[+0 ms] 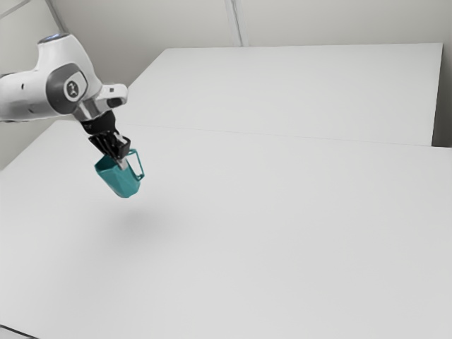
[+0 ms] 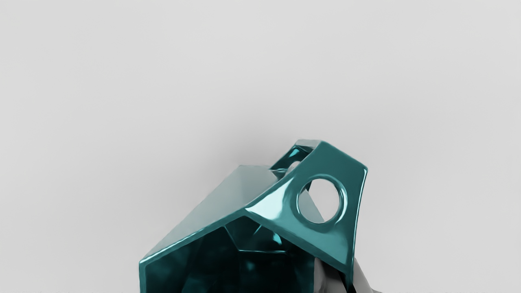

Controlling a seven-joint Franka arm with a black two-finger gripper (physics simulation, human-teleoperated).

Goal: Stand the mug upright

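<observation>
In the exterior view, the mug (image 1: 120, 182) hangs above the surface (image 1: 268, 233), mouth toward 11 o'clock, base toward 5. The fingers (image 2: 323, 278) pinch its wall; the handle (image 2: 338, 162) juts toward 2. I'd keep that grip firm, ease the mouth clockwise to 12, then lower until the base sits flat before letting go.

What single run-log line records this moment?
glossy teal faceted mug: tilted, above white table | black two-finger gripper: shut on mug | mug upright: not yet
</observation>
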